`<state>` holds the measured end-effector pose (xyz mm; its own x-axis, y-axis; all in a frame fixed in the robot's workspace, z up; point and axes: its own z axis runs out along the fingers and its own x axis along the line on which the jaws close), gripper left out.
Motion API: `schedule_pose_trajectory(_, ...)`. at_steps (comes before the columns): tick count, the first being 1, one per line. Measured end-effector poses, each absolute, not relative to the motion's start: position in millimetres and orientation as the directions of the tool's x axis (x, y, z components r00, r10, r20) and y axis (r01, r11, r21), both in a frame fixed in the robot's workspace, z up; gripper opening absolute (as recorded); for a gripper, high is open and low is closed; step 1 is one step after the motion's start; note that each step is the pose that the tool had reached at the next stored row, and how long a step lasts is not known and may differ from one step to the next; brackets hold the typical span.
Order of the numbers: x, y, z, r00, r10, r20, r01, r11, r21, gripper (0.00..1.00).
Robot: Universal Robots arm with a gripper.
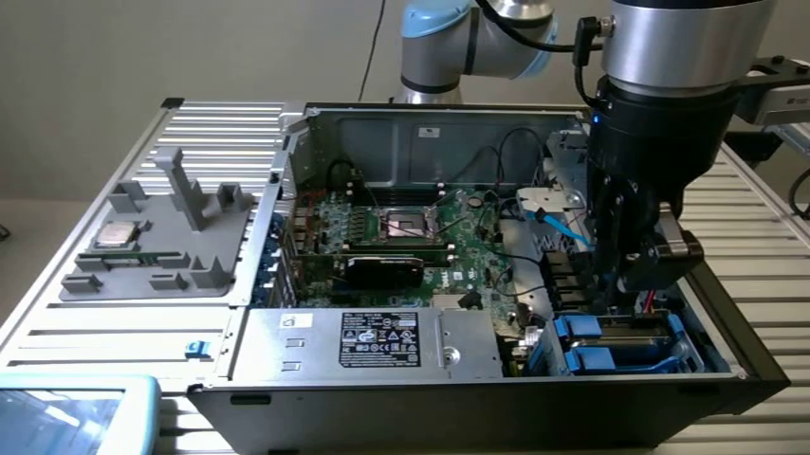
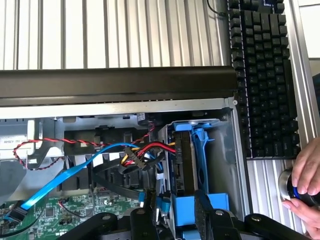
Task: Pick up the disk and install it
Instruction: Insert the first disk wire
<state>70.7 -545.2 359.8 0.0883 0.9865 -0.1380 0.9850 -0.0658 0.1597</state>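
Claw point(image 1: 629, 296) lowered into the drive-bay corner of the open computer case point(image 1: 379, 398), at the exterior view's right, above the blue drive carriers point(image 1: 614, 343). Partly closed, fingers point(image 2: 204, 210) set either side of the disk point(image 2: 184, 160), which stands on edge in the bay between blue rails, beside the red, yellow and blue cables point(image 2: 150, 149); firm grip or bare contact: cannot tell. Noted on the counter point(image 2: 125, 30) outside the case: black keyboard point(image 2: 262, 75), and a hand point(image 2: 306, 175) on a knob.
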Motion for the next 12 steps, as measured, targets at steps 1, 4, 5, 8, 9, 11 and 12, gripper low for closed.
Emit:
schedule_pose_trajectory(1,70.7,-545.4,359.8,0.088,0.987,-0.135,0.985,-0.066,0.160,0.43)
schedule_pose_trajectory(4,70.7,-547.0,359.8,0.088,0.987,-0.132,0.985,-0.067,0.159,0.43)
schedule_pose_trajectory(5,70.7,-547.7,359.8,0.088,0.987,-0.132,0.985,-0.067,0.159,0.43)
schedule_pose_trajectory(8,70.7,-548.9,359.8,0.088,0.987,-0.131,0.985,-0.067,0.159,0.43)
schedule_pose_trajectory(9,70.7,-549.0,359.8,0.088,0.987,-0.131,0.985,-0.067,0.159,0.43)
schedule_pose_trajectory(11,70.7,-549.2,359.9,0.088,0.988,-0.129,0.985,-0.067,0.159,0.43)
schedule_pose_trajectory(12,70.7,-549.3,359.8,0.088,0.988,-0.127,0.985,-0.068,0.159,0.43)
